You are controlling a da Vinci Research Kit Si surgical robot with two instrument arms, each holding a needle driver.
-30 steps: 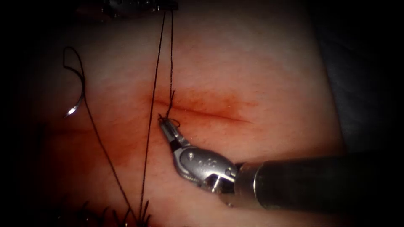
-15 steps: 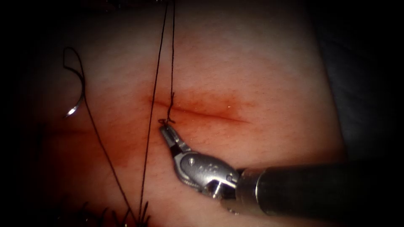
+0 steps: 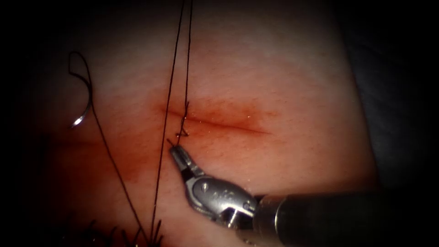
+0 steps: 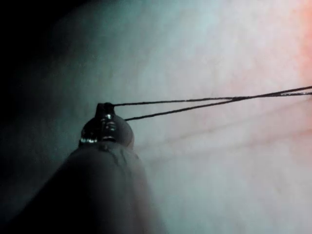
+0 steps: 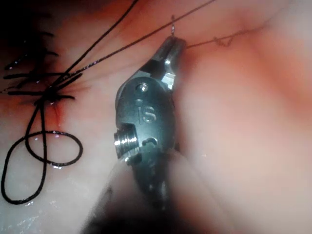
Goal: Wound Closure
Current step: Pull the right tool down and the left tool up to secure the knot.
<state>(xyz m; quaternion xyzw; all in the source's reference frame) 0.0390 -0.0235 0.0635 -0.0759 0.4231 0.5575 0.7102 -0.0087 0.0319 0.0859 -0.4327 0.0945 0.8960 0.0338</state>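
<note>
Lit from above and in front, brightest over the middle of the tissue [image 3: 274,82], falling off to near black round every edge of the endoscope view. Hard glare on the metal of the right tool [image 3: 176,151], shaft behind it sunk in shadow. Tiny wet sparkles along the cut [image 3: 219,121], one glint on the needle [image 3: 80,120]. Thread [image 3: 167,114] showing as thin dark lines against the glow. Strongly lit in the left wrist view, left tool [image 4: 105,111] catching small highlights, its shaft dark. Bright sheen on steel in the right wrist view.
</note>
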